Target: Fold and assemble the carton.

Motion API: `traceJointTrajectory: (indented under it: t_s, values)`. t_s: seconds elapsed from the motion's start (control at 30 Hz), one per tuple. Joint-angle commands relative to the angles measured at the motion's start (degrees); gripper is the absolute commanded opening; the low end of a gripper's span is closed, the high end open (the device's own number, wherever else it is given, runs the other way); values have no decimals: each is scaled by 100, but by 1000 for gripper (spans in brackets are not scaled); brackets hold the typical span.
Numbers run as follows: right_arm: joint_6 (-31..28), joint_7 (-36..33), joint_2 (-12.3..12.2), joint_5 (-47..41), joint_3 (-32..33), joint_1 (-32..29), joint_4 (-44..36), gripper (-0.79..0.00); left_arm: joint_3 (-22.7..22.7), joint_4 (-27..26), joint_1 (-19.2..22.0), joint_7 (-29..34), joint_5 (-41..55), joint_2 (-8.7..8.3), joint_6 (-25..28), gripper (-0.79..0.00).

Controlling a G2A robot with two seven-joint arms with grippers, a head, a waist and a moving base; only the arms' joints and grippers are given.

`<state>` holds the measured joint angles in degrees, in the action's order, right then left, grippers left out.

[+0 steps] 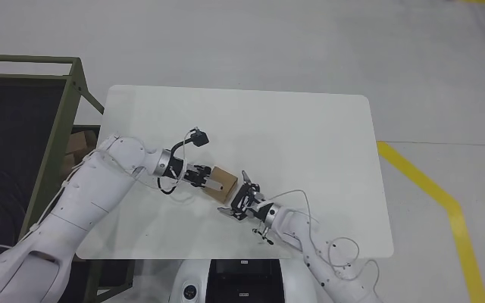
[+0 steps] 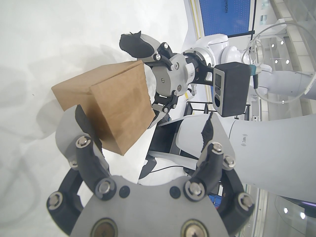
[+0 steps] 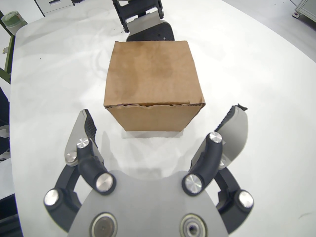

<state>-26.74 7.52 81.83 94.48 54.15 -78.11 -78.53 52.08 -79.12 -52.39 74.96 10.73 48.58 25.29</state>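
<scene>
Squarely between the 2 hands, the carton (image 1: 223, 182) sits closed on the worktop (image 1: 303, 129): right hand (image 3: 161, 115) spread open just short of it, left hand (image 2: 144, 124) open too, 1 finger (image 2: 82, 122) against its opposite side.

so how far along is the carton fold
Done, it seems: the carton stands on the table as a closed box, top flap down. In hand: nothing; left gripper and right gripper sit open on opposite sides. Remaining: maybe pressing the ragged top seam flush.

A white table (image 1: 318, 129) stands on pale grey floor (image 1: 265, 38), between a green-framed rack (image 1: 45, 60) and a yellow line (image 1: 447, 201).
</scene>
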Motion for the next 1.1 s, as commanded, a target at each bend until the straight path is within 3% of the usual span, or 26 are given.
traceJointTrajectory:
  t_s: [0.0, 1.07]
  values:
    - [30, 50, 9, -10, -53, 65, 86, 0, -8, -12, 9, 2, -13, 6, -19, 0]
    - [-114, 975, 56, -211, -526, 792, 1005, 0, -190, 212, 220, 144, -77, 132, 2, 0]
